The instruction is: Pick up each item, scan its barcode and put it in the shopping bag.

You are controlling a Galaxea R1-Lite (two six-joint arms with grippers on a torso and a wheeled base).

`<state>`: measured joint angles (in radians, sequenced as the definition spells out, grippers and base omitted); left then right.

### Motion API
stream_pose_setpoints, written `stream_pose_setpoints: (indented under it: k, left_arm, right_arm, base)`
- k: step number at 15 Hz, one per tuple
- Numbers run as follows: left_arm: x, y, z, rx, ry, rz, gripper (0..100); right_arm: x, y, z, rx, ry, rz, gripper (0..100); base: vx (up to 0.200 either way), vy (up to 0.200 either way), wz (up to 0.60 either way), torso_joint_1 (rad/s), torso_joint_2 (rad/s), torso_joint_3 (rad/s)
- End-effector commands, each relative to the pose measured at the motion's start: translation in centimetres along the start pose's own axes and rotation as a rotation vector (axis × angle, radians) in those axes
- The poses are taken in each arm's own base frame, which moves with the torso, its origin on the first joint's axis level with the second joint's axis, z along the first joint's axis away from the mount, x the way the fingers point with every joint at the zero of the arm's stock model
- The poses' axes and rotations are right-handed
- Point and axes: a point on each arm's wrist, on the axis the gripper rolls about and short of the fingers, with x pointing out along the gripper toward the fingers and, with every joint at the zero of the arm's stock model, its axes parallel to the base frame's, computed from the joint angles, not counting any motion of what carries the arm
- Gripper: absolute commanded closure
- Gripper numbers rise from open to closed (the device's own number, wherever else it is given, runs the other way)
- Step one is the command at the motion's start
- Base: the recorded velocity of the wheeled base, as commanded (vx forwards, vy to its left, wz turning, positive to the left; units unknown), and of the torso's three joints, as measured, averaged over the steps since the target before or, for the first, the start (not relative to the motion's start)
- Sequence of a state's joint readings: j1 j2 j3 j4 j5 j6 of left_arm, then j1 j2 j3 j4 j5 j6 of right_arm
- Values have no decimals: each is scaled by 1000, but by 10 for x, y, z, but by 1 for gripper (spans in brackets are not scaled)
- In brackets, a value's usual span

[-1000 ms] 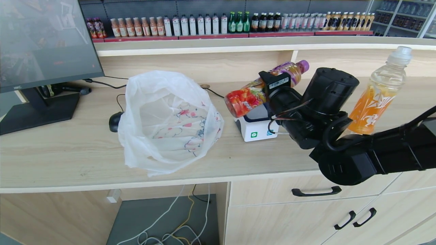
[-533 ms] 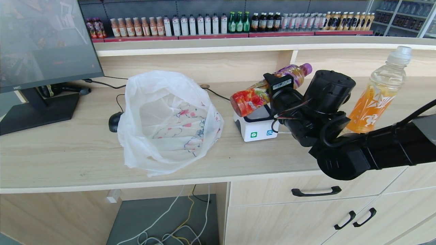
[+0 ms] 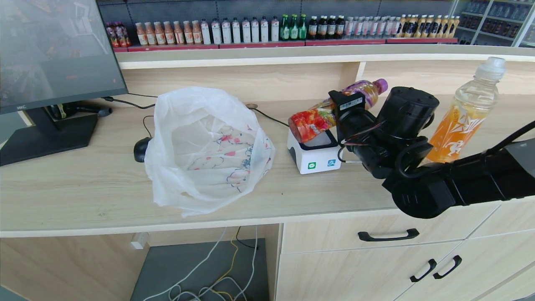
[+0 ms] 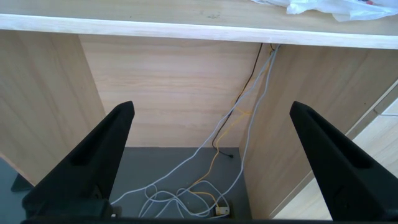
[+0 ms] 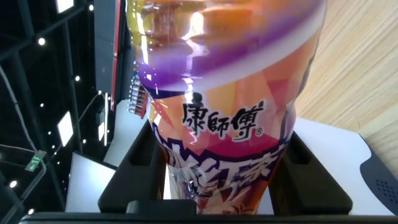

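Two bottles out: glossy plastic fruit-drink bottle (image 3: 315, 120), purple cap, clamped sideways in the right gripper (image 3: 343, 109), tilted just above the boxy white scanner (image 3: 313, 158). Orange-label bottle (image 3: 464, 117) stands on the woodgrain counter (image 3: 83, 188). Crinkly translucent shopping bag (image 3: 205, 146) gapes open nearby. Left gripper (image 4: 211, 109) spread wide, empty.

Right arm: comes in from the right edge of the head view and runs left to centre right.
Right wrist: angled toward the upper left of the frame.
Right pincer (image 3: 344, 105): clamped around the middle of a tilted bottle (image 3: 316, 119), one finger on each side.
Left pincer (image 4: 211, 109): fingers spread wide apart across the lower frame.
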<state>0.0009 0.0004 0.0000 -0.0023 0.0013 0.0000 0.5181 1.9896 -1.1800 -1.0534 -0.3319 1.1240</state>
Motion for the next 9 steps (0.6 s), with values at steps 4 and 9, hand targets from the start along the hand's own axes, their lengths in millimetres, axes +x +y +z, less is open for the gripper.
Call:
stream_pose_setpoints:
  k: [4,9]
  left_arm:
    - [0,0,0,0,-1,1,0]
    - [0,0,0,0,-1,1,0]
  right_arm:
    - [0,2,1,1,-1,8,100]
    - [-3,17,9,-2,-6,49,100]
  base:
    - [0,0,0,0,0,0]
    - [0,0,0,0,0,0]
